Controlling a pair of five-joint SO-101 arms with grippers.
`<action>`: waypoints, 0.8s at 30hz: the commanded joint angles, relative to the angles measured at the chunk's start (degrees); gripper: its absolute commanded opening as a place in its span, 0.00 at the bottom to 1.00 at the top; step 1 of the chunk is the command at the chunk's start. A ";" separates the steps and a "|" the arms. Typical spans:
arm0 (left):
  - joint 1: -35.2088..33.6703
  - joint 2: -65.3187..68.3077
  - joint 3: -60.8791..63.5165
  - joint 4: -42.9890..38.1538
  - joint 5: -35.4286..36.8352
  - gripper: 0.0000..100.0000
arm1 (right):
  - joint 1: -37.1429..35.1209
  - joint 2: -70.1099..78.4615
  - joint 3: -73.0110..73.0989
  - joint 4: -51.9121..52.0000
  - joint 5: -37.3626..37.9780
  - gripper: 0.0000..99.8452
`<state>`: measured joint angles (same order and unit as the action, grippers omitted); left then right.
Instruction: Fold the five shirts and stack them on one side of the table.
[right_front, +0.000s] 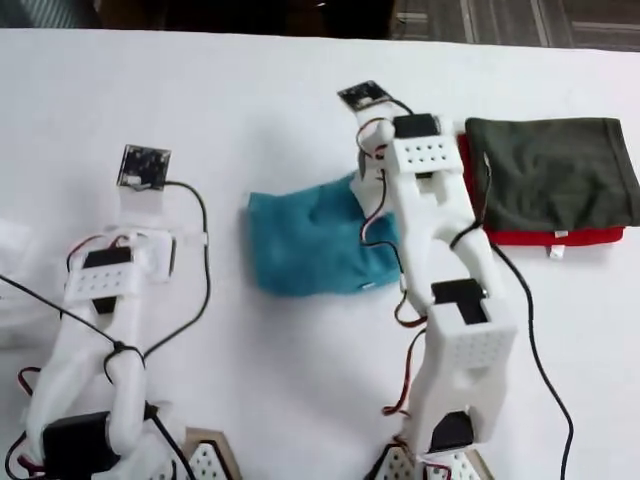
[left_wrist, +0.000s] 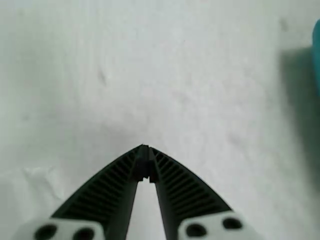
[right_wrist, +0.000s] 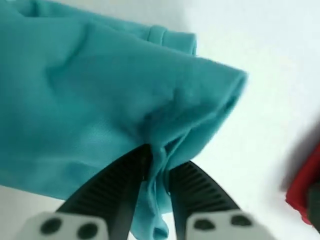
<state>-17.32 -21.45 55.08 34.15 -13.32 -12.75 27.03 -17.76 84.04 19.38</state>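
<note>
Right gripper (right_wrist: 157, 165) pinching the teal shirt (right_front: 305, 245) at mid-frame. Left gripper (left_wrist: 144, 152) empty.
The shirt lies folded on the white table (right_front: 200, 90), a fold at its right edge clamped in the right claw. At far right, a folded dark green shirt (right_front: 550, 170) lies on a red shirt (right_front: 545, 237). The left claw's jaws meet tip to tip over bare table.
</note>
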 joint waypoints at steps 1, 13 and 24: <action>-0.35 -0.26 -0.22 -0.88 0.70 0.03 | -1.63 0.40 -0.18 -0.57 -0.44 0.09; -0.35 -0.26 -0.22 -0.88 0.70 0.03 | -0.57 -8.48 -4.66 6.81 -4.22 0.21; -0.35 -0.26 -0.22 -0.88 0.70 0.03 | -6.02 -8.57 10.99 -4.26 -9.85 0.28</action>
<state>-17.41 -21.45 55.08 34.15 -13.32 -18.37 22.20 -10.29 84.66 10.59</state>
